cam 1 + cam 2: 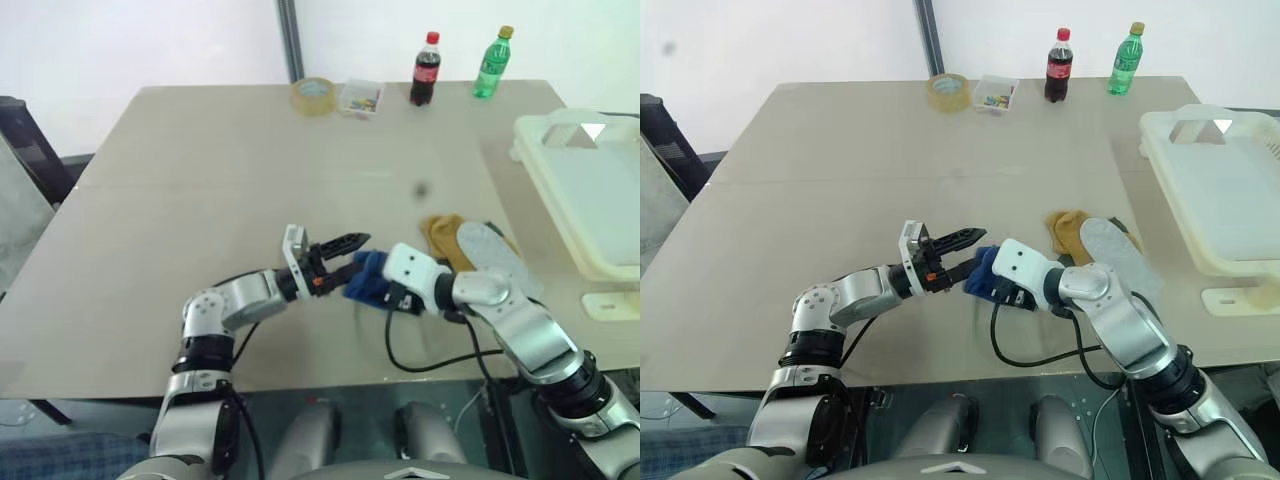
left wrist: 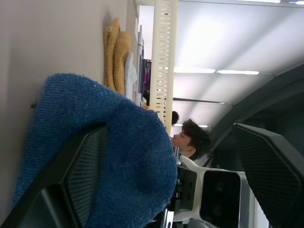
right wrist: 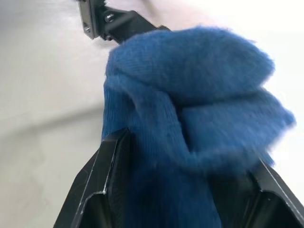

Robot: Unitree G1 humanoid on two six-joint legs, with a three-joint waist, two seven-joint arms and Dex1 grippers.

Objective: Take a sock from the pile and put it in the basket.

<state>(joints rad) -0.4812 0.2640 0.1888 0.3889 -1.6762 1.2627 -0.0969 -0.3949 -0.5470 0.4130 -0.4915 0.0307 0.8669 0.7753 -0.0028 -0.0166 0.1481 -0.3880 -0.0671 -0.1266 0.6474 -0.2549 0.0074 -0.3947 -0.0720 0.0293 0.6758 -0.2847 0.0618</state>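
Our left hand (image 1: 345, 254) reaches level toward the right with its two black fingers spread wide apart, meeting our right hand (image 1: 372, 288), which angles downward and to the left from a bent wrist, its fingers half open around a blue sock (image 3: 190, 118).

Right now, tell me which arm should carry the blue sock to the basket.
Right. The right gripper already has its jaws half open around the bright blue knitted sock, and the large cream-white plastic laundry basket stands on that arm's side. The left gripper is open beside the sock, farther from the basket.
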